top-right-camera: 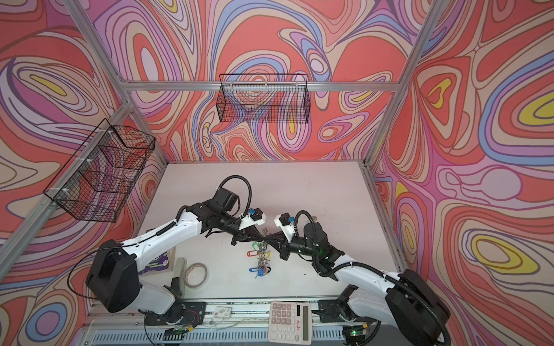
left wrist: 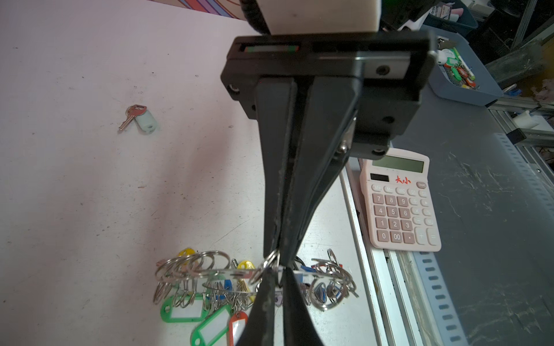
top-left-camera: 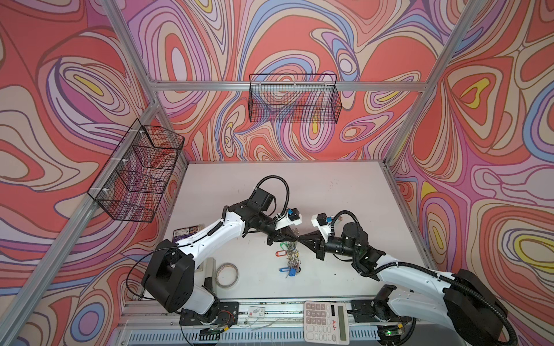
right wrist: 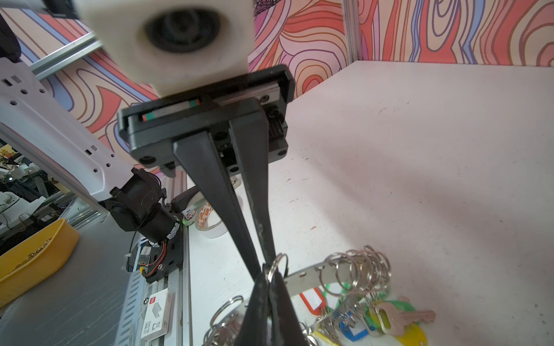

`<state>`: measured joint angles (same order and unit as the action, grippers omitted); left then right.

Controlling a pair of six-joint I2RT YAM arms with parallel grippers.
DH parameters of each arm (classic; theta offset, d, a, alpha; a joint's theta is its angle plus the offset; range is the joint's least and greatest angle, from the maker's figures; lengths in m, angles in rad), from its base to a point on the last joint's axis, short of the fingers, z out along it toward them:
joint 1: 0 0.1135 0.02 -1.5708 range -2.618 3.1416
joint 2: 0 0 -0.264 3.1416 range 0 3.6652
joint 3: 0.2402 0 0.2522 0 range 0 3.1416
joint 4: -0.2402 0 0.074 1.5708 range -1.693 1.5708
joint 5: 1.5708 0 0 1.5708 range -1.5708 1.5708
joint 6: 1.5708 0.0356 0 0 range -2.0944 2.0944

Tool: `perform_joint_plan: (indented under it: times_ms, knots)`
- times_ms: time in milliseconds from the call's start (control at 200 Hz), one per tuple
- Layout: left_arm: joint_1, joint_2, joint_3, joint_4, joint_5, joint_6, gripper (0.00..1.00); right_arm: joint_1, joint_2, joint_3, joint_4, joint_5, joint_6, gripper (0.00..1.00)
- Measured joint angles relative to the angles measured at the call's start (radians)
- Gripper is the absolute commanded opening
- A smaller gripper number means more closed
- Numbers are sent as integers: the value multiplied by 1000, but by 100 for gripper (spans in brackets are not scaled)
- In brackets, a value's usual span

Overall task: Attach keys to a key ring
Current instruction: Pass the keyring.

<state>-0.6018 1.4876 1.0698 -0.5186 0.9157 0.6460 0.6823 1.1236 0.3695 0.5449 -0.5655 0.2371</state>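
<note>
Both grippers meet tip to tip low over the white table. The key ring (left wrist: 221, 272) is a flat silver band fringed with small split rings (right wrist: 356, 266). It hangs level between the grippers. My left gripper (left wrist: 277, 271) is shut on its rim. My right gripper (right wrist: 269, 274) is shut on one small split ring (right wrist: 278, 263) at the same spot. Keys with green (left wrist: 183, 311), red (left wrist: 238, 326), blue and yellow tags dangle from the ring, clear of the table. One loose key with a pale mint tag (left wrist: 141, 118) lies apart on the table. In both top views the cluster (top-left-camera: 292, 254) shows below the fingertips.
A beige tape roll (top-left-camera: 227, 275) lies near the left arm's base. A pink calculator (top-left-camera: 326, 322) and a small white box (top-left-camera: 256, 311) sit on the front rail. A dark packet (top-left-camera: 186, 232) lies under the left arm. Wire baskets (top-left-camera: 293, 102) hang on the walls.
</note>
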Motion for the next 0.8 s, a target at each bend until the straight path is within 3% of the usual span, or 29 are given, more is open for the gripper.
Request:
perform_joint_plan:
  times_ms: [85, 270, 381, 501, 796]
  knots:
    - [0, 0, 0, 0, -3, -8, 0, 0, 0, 0, 0, 0, -2, 0]
    - [-1, 0, 0, 7, -13, -23, 0, 0, 0, -1, 0, 2, -3, 0]
    - [-8, -1, 0, 5, -35, -18, 0, 1, -14, -2, -11, 32, 0, 30]
    - [-18, -9, 2, -39, -84, 16, 0, -8, -90, -8, 9, 80, 24, 46]
    - [-35, -47, 42, -129, -196, 106, 0, -54, -119, -11, 16, 140, 43, 47]
